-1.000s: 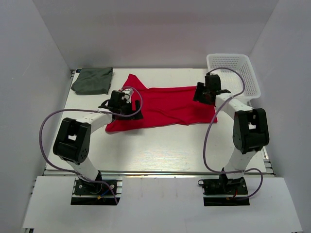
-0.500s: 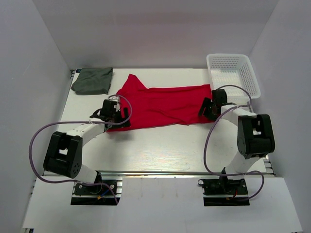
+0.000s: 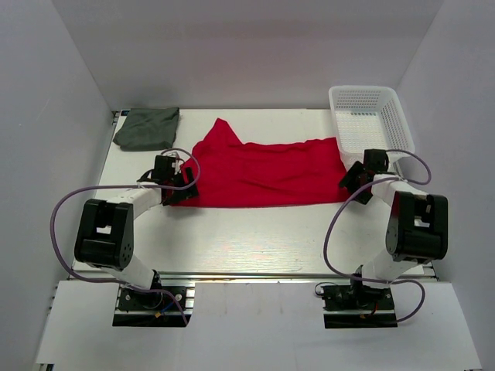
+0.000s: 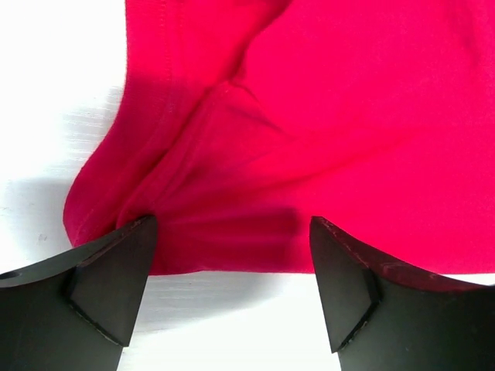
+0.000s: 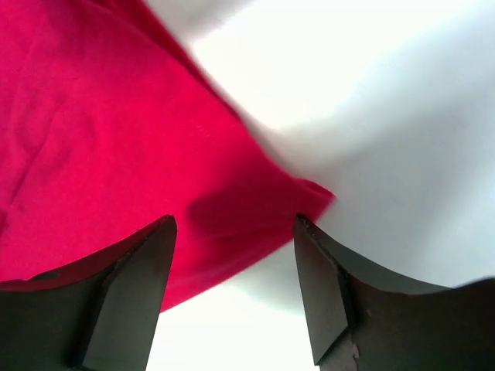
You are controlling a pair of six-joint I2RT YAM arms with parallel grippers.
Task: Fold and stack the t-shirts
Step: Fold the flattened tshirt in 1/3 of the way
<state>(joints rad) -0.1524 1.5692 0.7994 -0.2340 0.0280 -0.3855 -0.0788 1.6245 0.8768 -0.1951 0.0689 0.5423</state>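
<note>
Left and right jaws gape, gripping nothing; the red shirt (image 3: pixel 263 174) is limp, light, so I'd pinch the corners between them.

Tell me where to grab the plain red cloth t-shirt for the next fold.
Take the plain red cloth t-shirt by the two corners of its near edge, from the near side: the open left tool and right tool sit over them. It lies flat and wide, so those corners are free.
</note>
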